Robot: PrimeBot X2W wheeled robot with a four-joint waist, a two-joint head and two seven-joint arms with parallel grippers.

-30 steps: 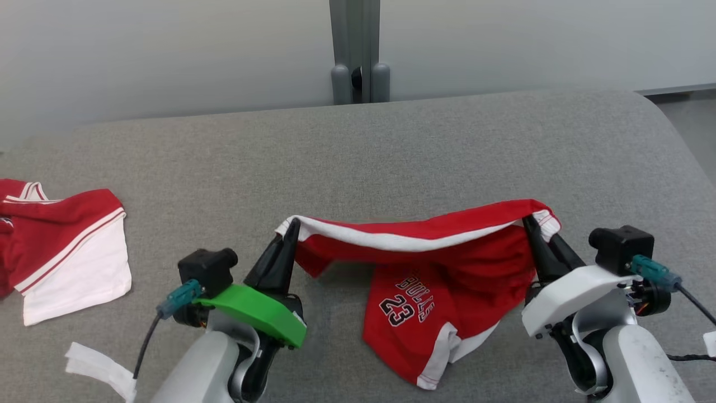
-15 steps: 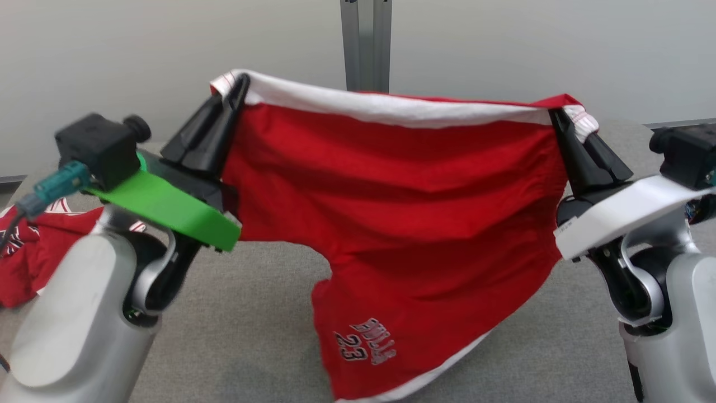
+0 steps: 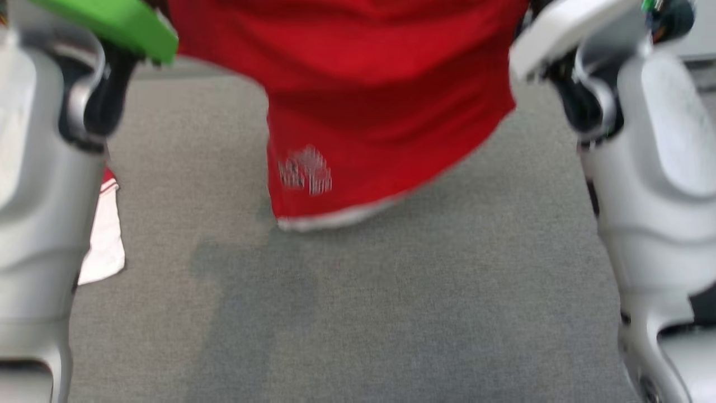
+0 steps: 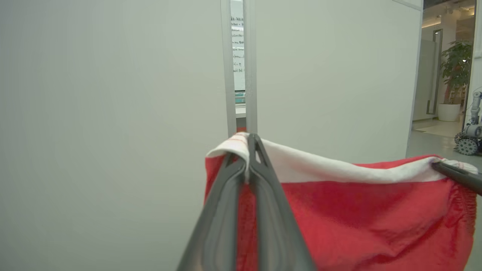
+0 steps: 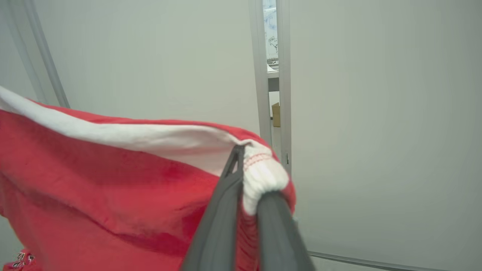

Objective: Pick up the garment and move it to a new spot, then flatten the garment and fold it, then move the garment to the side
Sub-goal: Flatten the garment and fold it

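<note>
From where I stand, everything rests on a broad grey surface [image 3: 391, 313] covered in woven cloth, flat and a bit blurred in the head view. A soft, darker shadow [image 3: 246, 291] falls across its middle. Near its left side a red-and-white piece of clothing [image 3: 103, 246] lies on the cloth. Its white part shows, and the rest is hidden behind the robot's pale left arm [image 3: 33, 196].
</note>
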